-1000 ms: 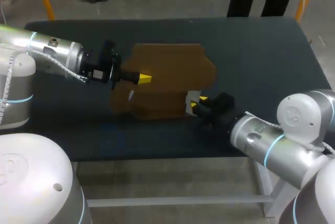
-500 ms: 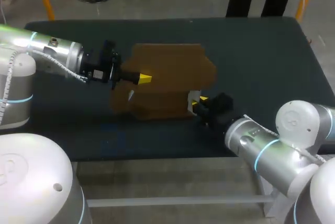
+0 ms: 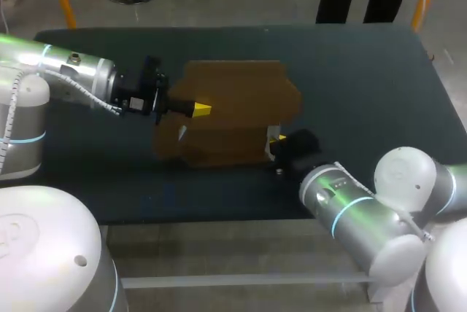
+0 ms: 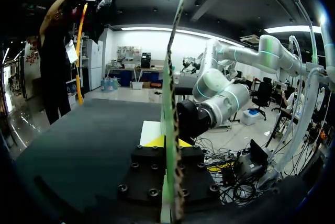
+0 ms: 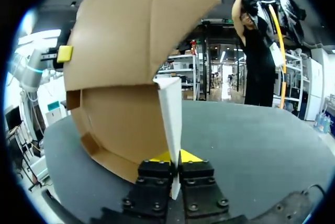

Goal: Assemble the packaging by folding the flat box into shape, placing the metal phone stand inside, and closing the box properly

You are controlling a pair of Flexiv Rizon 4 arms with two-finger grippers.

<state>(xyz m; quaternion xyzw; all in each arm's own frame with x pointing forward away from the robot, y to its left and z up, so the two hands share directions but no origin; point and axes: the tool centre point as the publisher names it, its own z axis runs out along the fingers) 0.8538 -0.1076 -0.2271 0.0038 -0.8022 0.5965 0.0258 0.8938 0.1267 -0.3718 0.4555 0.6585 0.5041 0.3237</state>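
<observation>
Cardboard box (image 3: 241,100) seemed light, floppy, crease-prone; left gripper (image 3: 198,110) was clamped on its left panel, right gripper (image 3: 275,139) on its near flap, sensibly beside folds.

The box (image 3: 233,111) stands on the table (image 3: 365,93), between the left gripper (image 3: 201,110) and the right gripper (image 3: 273,141). One panel edge sits upright between the left gripper's fingers. A flap sits between the right gripper's fingers, with the rest of the box ahead of and above them.

box (image 3: 241,100) | brown cardboard, white flap | partly folded, flaps open | table (image 3: 365,71) middle
</observation>
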